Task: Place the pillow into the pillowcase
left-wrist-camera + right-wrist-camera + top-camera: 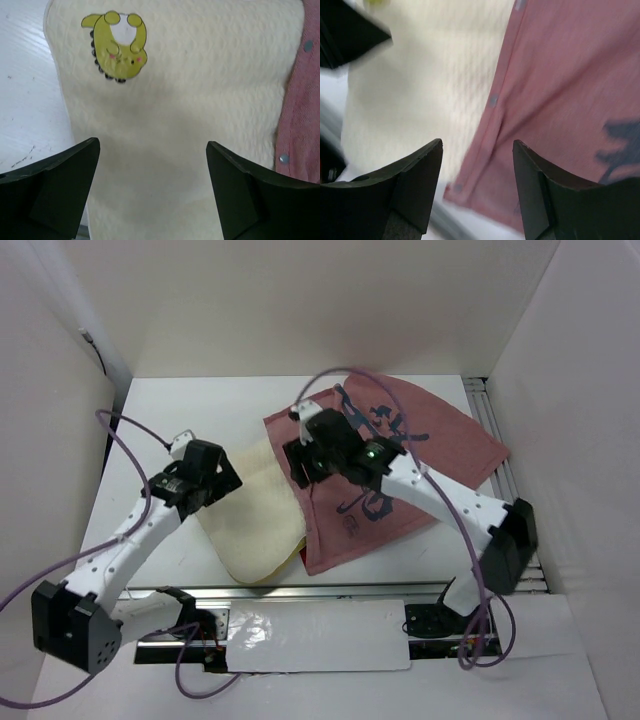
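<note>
- Pillow lay flat, one side under pillowcase edge.
- Left gripper spread wide above pillow, holding nothing.
- Right gripper parted over pillowcase hem, empty.

Table (white): pillow, pillowcase

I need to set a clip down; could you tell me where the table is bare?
Bare table lies along the far edge, behind the pillow and left of the pillowcase, and by the left wall. Crowded: the middle, left gripper above the pillow and right gripper above the pillowcase hem.
</note>
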Available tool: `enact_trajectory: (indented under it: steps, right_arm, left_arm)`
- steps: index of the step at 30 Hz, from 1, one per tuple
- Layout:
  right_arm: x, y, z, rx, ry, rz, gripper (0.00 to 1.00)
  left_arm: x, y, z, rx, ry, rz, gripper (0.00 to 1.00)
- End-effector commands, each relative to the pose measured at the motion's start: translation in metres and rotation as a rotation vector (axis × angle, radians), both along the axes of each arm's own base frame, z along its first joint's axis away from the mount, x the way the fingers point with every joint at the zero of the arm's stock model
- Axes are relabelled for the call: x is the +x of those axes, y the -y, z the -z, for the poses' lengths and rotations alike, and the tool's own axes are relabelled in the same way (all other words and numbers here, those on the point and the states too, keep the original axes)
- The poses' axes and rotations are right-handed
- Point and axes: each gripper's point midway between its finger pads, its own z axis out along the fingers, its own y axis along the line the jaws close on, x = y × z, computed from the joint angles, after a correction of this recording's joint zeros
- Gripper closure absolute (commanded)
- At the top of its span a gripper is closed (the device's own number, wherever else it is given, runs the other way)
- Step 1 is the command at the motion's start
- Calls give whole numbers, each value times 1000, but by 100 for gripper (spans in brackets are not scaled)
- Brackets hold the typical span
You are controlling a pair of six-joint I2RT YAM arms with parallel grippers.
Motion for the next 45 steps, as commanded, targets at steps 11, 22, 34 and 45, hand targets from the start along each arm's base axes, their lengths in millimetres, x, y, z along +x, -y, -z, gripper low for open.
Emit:
enact_trajectory:
  steps: [11, 22, 34, 45]
  right_arm:
    - [245, -95, 36, -156, 448, 182, 30]
    - [293, -96, 81, -192, 586, 369, 70]
    - [267, -121, 14, -31, 608, 299, 100]
    - [170, -155, -86, 289, 489, -65, 100]
  left_arm:
    - [43, -4, 72, -94, -168, 120, 10]
    - [31, 5, 116, -121, -223, 191, 67]
    - [75, 15, 68, -6, 63, 325, 100]
    - [83, 32, -86, 164, 658, 548, 100]
